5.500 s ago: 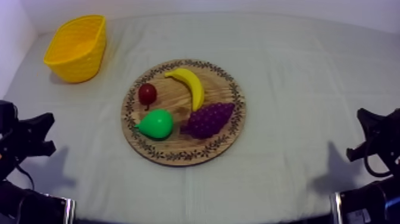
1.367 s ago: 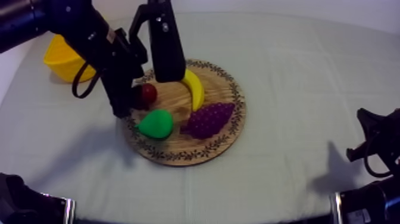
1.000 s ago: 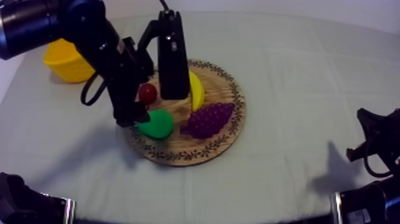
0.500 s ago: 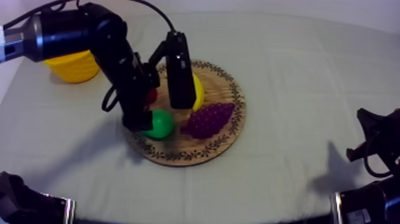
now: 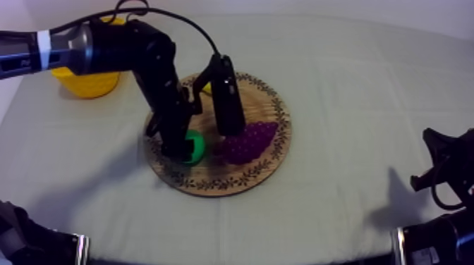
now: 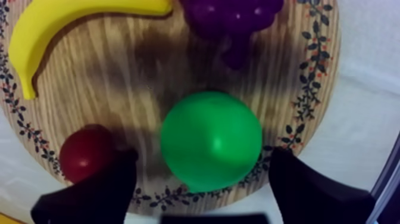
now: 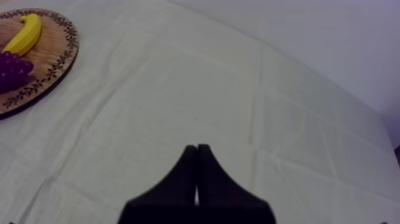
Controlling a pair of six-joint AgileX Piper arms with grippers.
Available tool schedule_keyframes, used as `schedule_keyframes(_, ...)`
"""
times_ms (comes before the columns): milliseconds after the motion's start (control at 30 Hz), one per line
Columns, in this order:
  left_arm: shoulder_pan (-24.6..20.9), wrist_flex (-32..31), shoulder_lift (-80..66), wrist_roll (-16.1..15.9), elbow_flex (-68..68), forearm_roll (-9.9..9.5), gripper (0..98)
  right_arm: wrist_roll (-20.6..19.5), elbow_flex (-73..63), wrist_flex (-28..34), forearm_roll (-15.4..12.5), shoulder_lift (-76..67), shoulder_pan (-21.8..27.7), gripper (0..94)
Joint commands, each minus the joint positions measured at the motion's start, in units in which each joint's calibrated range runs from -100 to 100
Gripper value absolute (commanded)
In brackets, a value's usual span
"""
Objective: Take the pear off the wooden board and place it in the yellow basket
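From above, the left arm (image 5: 134, 53) reaches in from the table's (image 5: 353, 84) far left corner and bends down over the left half of the round wooden board (image 5: 211, 185). Its black end covers the board's left edge, where the green pear (image 5: 193, 146) lies. The purple grapes (image 5: 251, 139) lie just right of the pear, toward the board's right side. The yellow basket (image 5: 90, 83) stands at the far left corner of the table, partly behind the arm and well apart from the board. The right gripper (image 5: 443, 163) sits low at the table's right edge. From the left wrist, the left gripper (image 6: 205, 158) hangs wide, its 2 fingers (image 6: 98, 190) standing 1 on each side of the pear with a gap on either side. The pear rests on the wood near the board's patterned rim. A small red fruit (image 6: 86, 152) lies just beside 1 finger, and the banana (image 6: 65, 24) curves along the board's opposite edge next to the grapes. From the right wrist, the right gripper's 2 fingers lie pressed together as a narrow wedge over bare cloth, with the board well apart.
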Motion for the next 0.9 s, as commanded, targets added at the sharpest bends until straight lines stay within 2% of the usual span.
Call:
schedule_keyframes(0,-0.1,-0.4,0.9,0.1,0.2,0.05,77.2,0.0,0.0,0.0,0.0,0.0,0.0,0.4)
schedule_keyframes(367,-0.1,-2.6,5.0,0.2,0.9,0.35,69.7,0.0,0.0,0.0,0.0,0.0,0.0,0.4)
schedule_keyframes(700,0.6,-6.6,5.3,2.0,2.9,0.14,49.0,0.0,0.0,0.0,0.0,0.0,0.0,0.4)
schedule_keyframes(867,0.6,-7.6,5.1,2.6,3.8,0.07,43.4,0.0,0.0,0.0,0.0,0.0,-0.1,0.4)
